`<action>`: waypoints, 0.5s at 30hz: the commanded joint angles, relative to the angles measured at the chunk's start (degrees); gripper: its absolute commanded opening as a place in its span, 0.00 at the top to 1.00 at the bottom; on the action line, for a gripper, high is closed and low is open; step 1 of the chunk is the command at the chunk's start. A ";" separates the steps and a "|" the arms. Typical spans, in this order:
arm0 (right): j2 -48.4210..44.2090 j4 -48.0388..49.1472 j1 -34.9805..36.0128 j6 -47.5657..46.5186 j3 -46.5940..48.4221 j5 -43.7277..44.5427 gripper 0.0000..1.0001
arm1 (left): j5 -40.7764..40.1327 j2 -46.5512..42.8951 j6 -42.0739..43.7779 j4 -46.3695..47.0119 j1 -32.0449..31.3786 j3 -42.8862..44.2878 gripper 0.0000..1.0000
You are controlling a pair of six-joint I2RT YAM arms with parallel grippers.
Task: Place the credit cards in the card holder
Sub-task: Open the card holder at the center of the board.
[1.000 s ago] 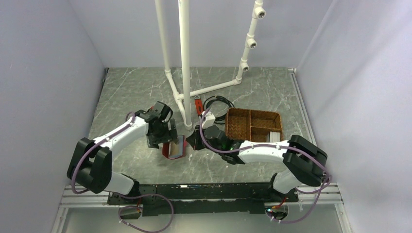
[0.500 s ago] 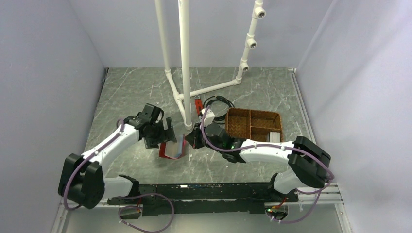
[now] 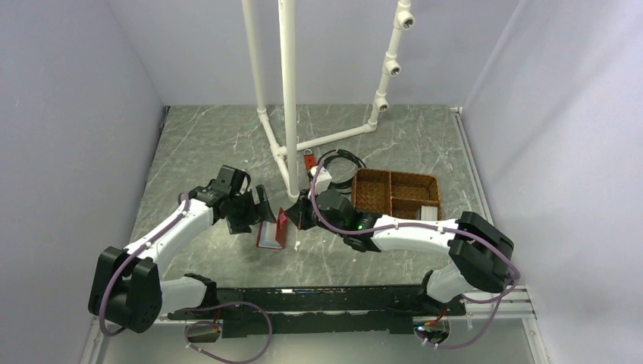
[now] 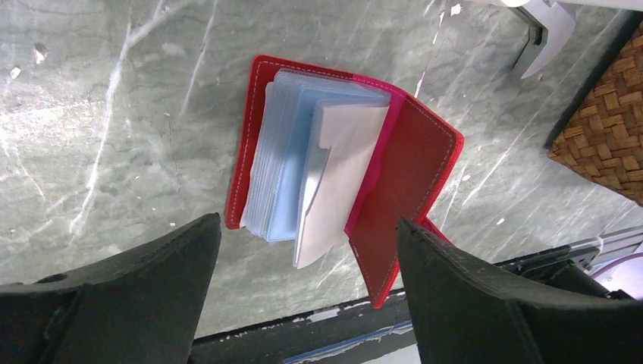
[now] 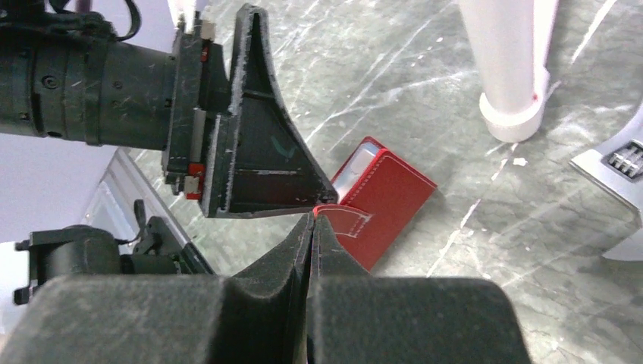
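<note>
The red card holder [image 4: 409, 163] lies open on the marble table, its bluish clear pockets fanned out. One white credit card [image 4: 337, 171] sticks out of a pocket near the spine. My left gripper [image 4: 308, 224] hangs open just above the holder's near end, touching nothing. My right gripper [image 5: 312, 220] is shut on the holder's red snap tab [image 5: 347, 218], holding the cover [image 5: 383, 201] up. From above, the holder [image 3: 271, 232] sits between the left gripper [image 3: 254, 212] and the right gripper [image 3: 293, 218]. More pale credit cards [image 3: 429, 213] lie in the woven tray.
A brown woven divided tray [image 3: 394, 182] stands behind the right arm. A white pipe frame [image 3: 288, 98] rises just behind the holder, with its foot [image 5: 512, 114] close to my right gripper. A black cable [image 3: 341, 159] and a red-handled tool [image 3: 308, 161] lie behind.
My left gripper has stayed open and risen slightly above the holder, leaving the white card in a pocket. The right gripper stays shut on the tab and has risen slightly.
</note>
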 commanded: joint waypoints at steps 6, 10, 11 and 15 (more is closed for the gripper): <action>1.03 -17.00 -0.41 3.19 0.57 14.87 1.00 | 3.50 1.74 1.27 1.27 0.22 2.08 0.24; 2.88 -26.66 -0.43 6.21 0.06 22.03 1.00 | 3.99 0.95 1.14 1.50 0.30 1.86 0.14; 3.10 -27.81 -0.41 6.54 -0.39 23.00 1.00 | 4.05 0.73 1.13 1.67 0.30 1.82 0.07; 2.84 -27.39 -0.41 3.76 -1.04 22.63 1.00 | 5.40 1.17 1.06 3.65 0.30 1.11 0.18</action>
